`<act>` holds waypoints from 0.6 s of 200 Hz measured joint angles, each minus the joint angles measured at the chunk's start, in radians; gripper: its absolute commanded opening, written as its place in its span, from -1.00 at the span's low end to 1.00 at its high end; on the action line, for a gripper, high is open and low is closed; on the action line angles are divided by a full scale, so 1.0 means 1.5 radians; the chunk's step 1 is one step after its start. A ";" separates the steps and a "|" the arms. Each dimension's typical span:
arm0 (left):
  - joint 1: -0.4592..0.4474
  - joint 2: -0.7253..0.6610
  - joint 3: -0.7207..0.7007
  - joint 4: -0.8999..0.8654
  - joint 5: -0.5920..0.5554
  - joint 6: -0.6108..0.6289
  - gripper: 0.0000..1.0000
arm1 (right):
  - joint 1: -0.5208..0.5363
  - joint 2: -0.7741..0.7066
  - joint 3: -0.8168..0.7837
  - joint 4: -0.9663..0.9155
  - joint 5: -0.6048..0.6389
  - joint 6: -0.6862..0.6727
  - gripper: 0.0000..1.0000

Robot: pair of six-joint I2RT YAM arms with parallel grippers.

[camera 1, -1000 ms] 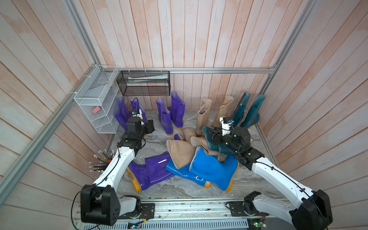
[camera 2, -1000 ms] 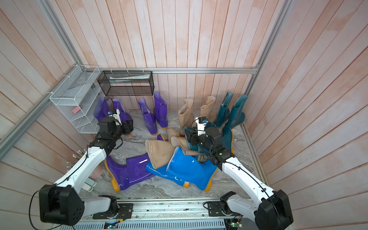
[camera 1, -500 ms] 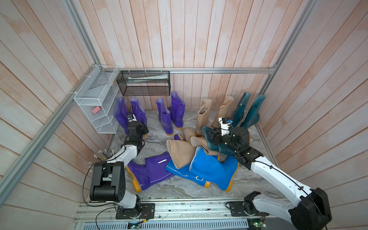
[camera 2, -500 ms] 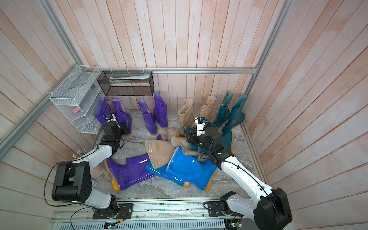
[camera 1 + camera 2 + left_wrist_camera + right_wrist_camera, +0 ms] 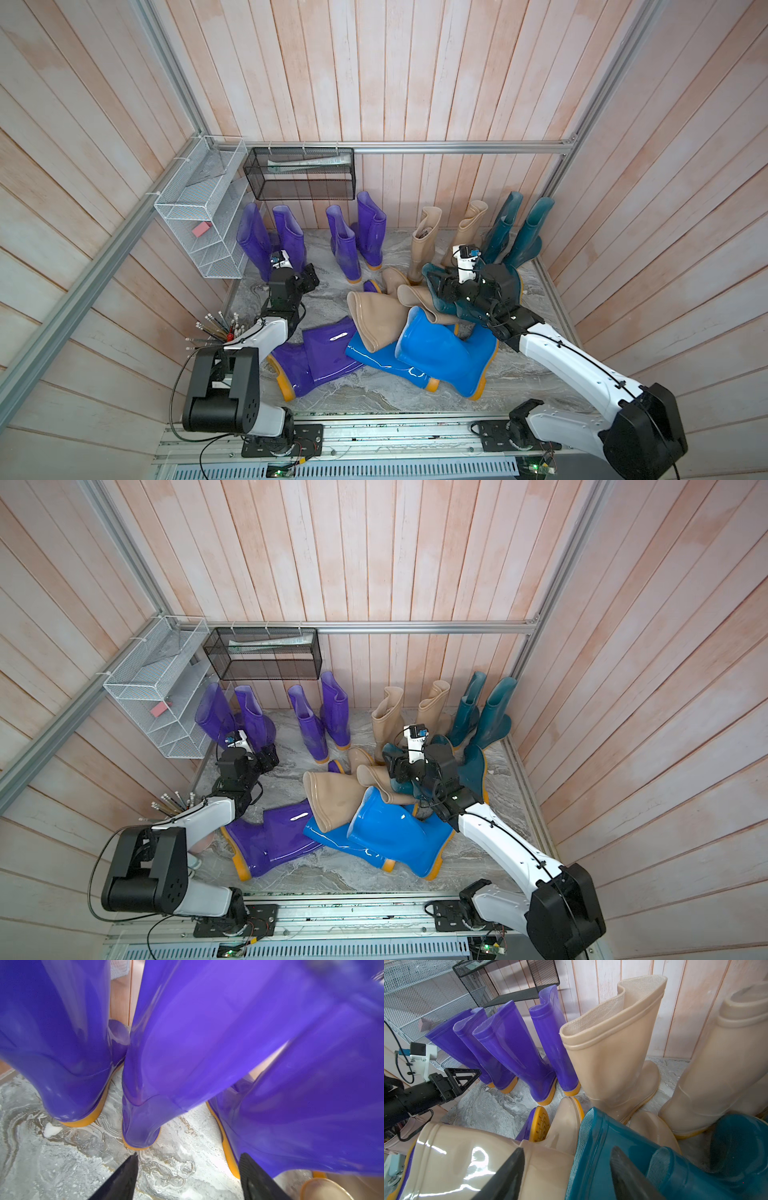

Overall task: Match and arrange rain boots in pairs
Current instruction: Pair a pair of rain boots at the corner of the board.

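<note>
Top views both show four boot pairs (image 5: pixel 357 237) upright along the 12 o'clock edge of the counter (image 5: pixel 324 299), loose boots (image 5: pixel 440 353) heaped unsorted at centre; left claw (image 5: pixel 311 276) released beside purple pair (image 5: pixel 270 245) at 10 o'clock, right claw (image 5: pixel 566 1159) spread astride fallen teal boot (image 5: pixel 602 1130) at 2 o'clock, not gripping.

Six purple boots (image 5: pixel 371 226) show in both top views: four upright along the back edge of the table (image 5: pixel 374 395), one flat near its front left corner, and one with only its toe showing in the middle heap. Blue boots (image 5: pixel 440 353): two, both lying. Beige boots (image 5: pixel 424 245): two upright, at least two lying. Teal boots (image 5: pixel 530 232): two upright, two in the heap. One white wire basket (image 5: pixel 183 199), one black wire basket (image 5: pixel 299 189).
</note>
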 measured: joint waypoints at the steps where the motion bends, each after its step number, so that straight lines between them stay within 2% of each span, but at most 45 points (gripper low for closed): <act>1: 0.000 0.002 0.001 0.000 0.000 0.000 0.27 | 0.000 0.000 0.000 0.000 0.000 0.000 0.35; 32: 0.026 0.069 0.034 0.012 -0.042 -0.007 -0.26 | 0.000 0.006 0.000 0.001 0.000 -0.002 0.33; 51: 0.047 0.094 0.056 0.015 -0.045 -0.006 -0.39 | 0.000 0.008 0.000 0.001 0.000 -0.004 0.31; 64: 0.057 0.108 0.077 0.015 -0.045 -0.003 -0.55 | 0.000 0.009 0.000 0.001 0.000 -0.006 0.31; 111: 0.070 0.118 0.123 0.015 -0.045 0.014 -0.71 | 0.000 0.014 0.008 0.000 0.000 -0.013 0.29; 120: 0.072 0.118 0.124 0.015 -0.044 0.015 -0.53 | 0.000 0.015 0.010 0.000 0.000 -0.014 0.29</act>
